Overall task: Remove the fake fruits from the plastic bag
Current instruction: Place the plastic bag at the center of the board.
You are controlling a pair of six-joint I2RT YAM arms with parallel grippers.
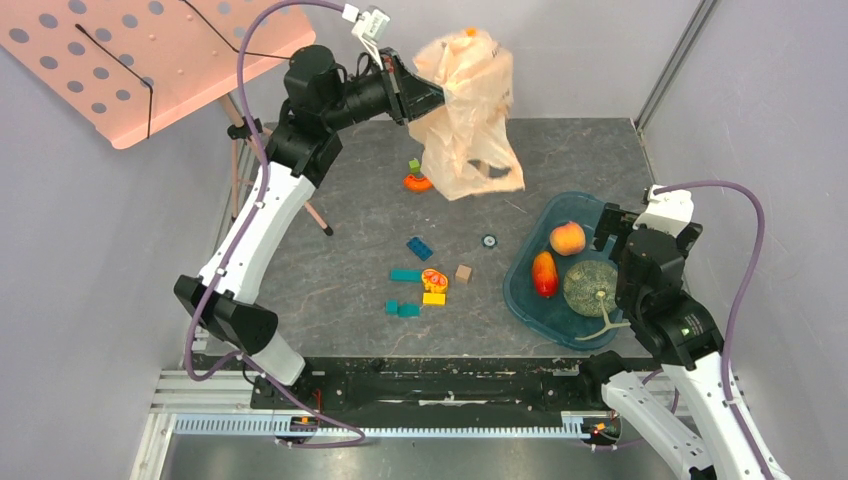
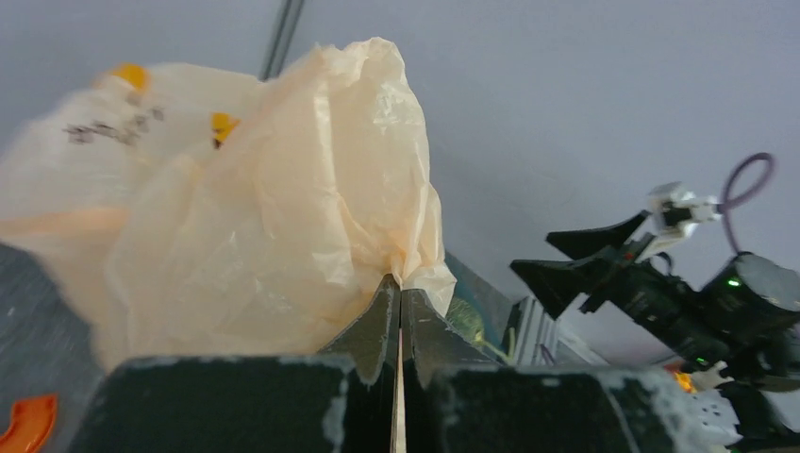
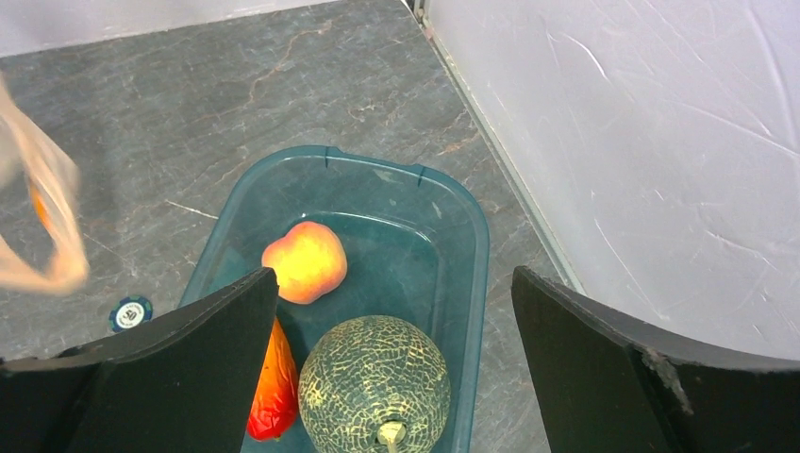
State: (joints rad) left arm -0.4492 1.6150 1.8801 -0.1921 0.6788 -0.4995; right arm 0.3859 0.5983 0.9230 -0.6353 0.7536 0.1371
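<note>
plastic bag (print blurred, unreadable)

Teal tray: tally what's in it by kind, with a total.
Peach-like fruit: 1
Orange-red oval fruit: 1
Netted green melon: 1
Total in the teal tray: 3

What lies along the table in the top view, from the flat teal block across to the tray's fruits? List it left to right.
flat teal block → orange round toy piece → tan cube → small round token → orange-red oval fruit → netted green melon
</note>
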